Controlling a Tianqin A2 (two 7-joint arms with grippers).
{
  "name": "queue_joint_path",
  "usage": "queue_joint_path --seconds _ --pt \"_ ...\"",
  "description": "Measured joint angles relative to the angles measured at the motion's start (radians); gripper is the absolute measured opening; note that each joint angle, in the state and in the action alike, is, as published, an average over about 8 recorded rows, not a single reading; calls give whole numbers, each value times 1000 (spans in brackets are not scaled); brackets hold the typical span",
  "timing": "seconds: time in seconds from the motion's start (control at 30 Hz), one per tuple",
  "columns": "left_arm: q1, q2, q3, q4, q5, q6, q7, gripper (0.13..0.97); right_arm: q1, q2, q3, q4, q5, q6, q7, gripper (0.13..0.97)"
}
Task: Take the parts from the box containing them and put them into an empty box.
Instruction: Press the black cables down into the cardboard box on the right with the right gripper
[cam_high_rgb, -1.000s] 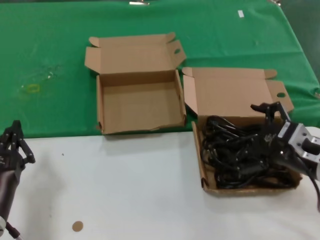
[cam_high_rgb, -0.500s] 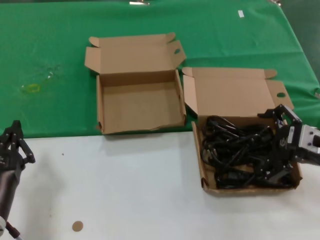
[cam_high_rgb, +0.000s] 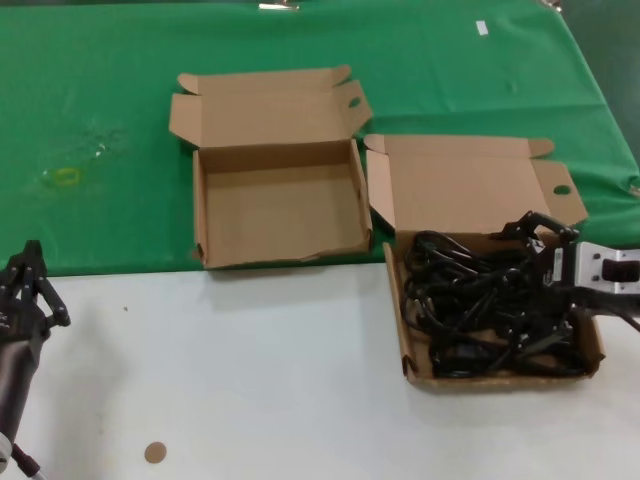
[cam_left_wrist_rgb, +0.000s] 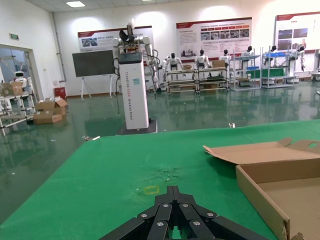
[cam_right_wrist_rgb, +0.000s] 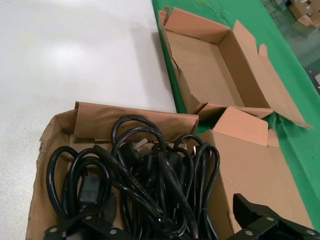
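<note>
1. Under my head camera a bright green cloth (cam_high_rgb: 120, 120) covers the table from nine o'clock round to three, and a plain white tabletop (cam_high_rgb: 250, 380) fills the near half toward six.
2. Past my left wrist lies a glossy dark green hall floor (cam_left_wrist_rgb: 200, 112).
3. At twelve o'clock, white walls carry red-and-white display posters (cam_left_wrist_rgb: 212, 35).
4. A dark rectangular board (cam_left_wrist_rgb: 93, 63) stands at eleven.
5. Ceiling lights (cam_left_wrist_rgb: 75, 4) glow overhead.

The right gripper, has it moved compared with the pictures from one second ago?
Yes. The right gripper has shifted toward the far right corner of the box of power cords, nearer its lid flap, and is open.
</note>
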Motion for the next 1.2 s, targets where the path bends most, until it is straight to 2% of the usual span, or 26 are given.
queue_joint_path --seconds 0.07,0.33,0.47,0.73,0.77,1.03,1.2 --pt "0 0 0 0 0 0 0 144 3 -13 9 -2 -19 -17 2 859" --pt "0 0 0 0 0 0 0 144 -3 -41 47 2 -78 -74 7 700" --pt "0 0 0 0 0 0 0 144 -11 -48 66 8 -98 -94 10 700" --pt "0 0 0 0 0 0 -1 144 -28 -55 99 21 -127 -122 17 480" --pt "0 0 0 0 0 0 -1 144 -30 -55 103 22 -130 -124 17 480" --pt "0 0 0 0 0 0 0 144 -50 -54 133 35 -145 -140 19 303" --pt "0 0 0 0 0 0 0 144 -63 -50 149 51 -151 -148 21 251"
